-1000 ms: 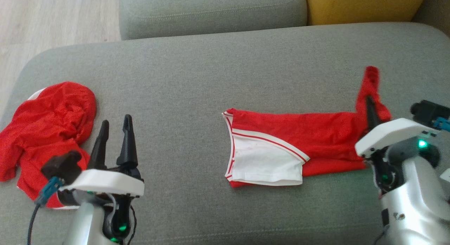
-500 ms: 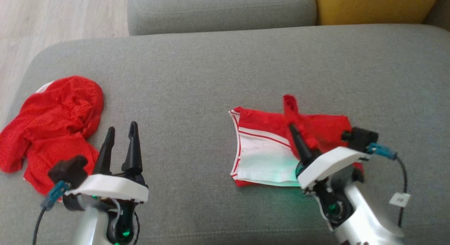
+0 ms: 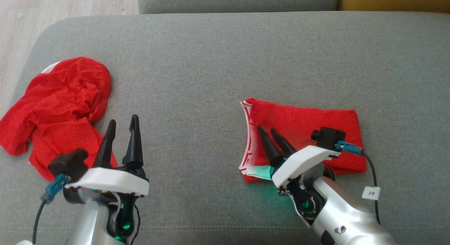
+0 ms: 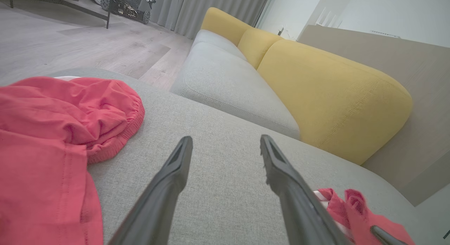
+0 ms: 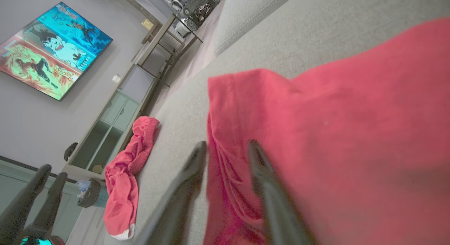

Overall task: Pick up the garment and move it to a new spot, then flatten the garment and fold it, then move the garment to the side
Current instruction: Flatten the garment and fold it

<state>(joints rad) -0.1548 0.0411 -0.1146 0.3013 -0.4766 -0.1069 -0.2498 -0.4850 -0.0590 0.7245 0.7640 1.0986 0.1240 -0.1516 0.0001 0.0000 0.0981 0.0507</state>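
The red garment (image 3: 309, 125) with white trim lies folded in half on the grey sofa seat (image 3: 211, 69), right of centre. My right gripper (image 3: 268, 129) is open low over the garment's left edge, fingers pointing up and left. In the right wrist view the red garment (image 5: 334, 115) runs under and between the spread fingers (image 5: 198, 152) of my right gripper (image 5: 226, 146). My left gripper (image 3: 123, 120) hovers open at the lower left with nothing in it. In the left wrist view my left gripper (image 4: 225, 139) is over bare cushion, with the folded garment (image 4: 351, 206) at lower right.
A second red garment (image 3: 59, 104) lies crumpled at the seat's left end, just left of my left gripper. A grey back cushion (image 4: 228, 86) and yellow cushions (image 4: 327, 97) line the far side. Wooden floor (image 3: 21, 20) lies beyond the seat's left edge.
My right gripper carried the garment's right end leftwards over the white part, folding it in half, then opened and let go. The head camera tilted down. The left arm stayed put.
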